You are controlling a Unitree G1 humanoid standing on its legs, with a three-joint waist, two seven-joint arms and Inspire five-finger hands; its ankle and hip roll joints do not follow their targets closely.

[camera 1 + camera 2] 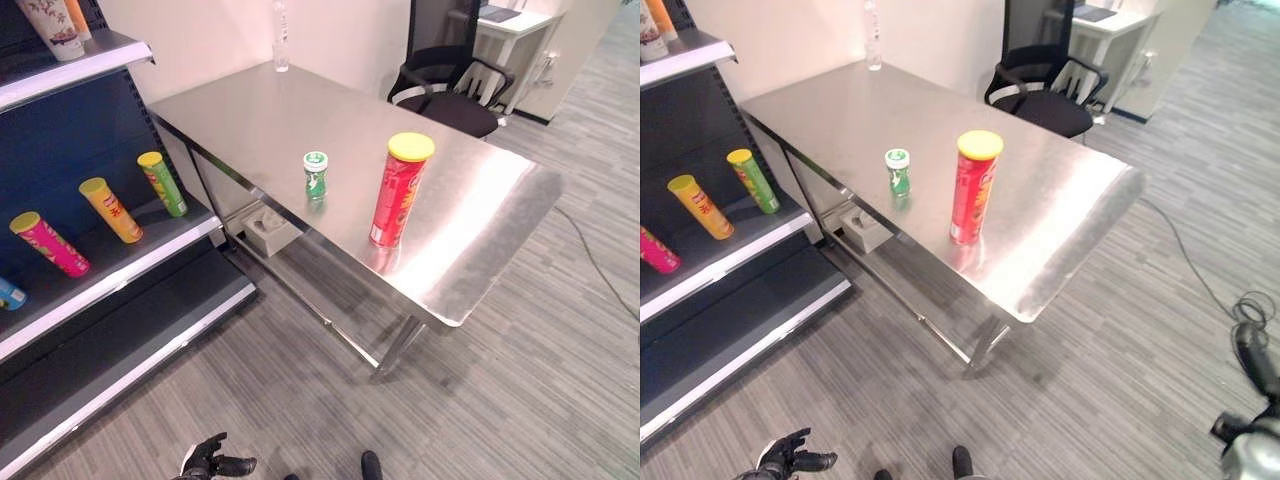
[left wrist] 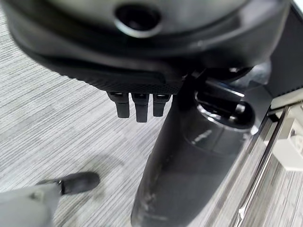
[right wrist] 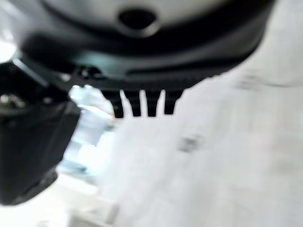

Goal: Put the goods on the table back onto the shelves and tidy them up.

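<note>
A tall red chip can with a yellow lid (image 1: 400, 190) stands upright on the steel table (image 1: 250, 110), near its front edge. A small green can (image 1: 316, 174) stands to its left. Low by the floor, well short of the table, my left hand (image 1: 213, 461) hangs open with fingers spread and nothing in it. In the left wrist view its fingertips (image 2: 136, 107) point down toward the grey floor. My right hand (image 3: 142, 52) is open too, its fingers (image 3: 135, 106) straight and holding nothing.
Dark shelves (image 1: 110, 262) stand at the left, holding upright green (image 1: 162, 183), orange (image 1: 110, 210) and pink (image 1: 50, 243) cans. A clear bottle (image 1: 281, 40) stands at the table's far edge. A white box (image 1: 268, 228) sits under the table, a black office chair (image 1: 450, 90) behind it.
</note>
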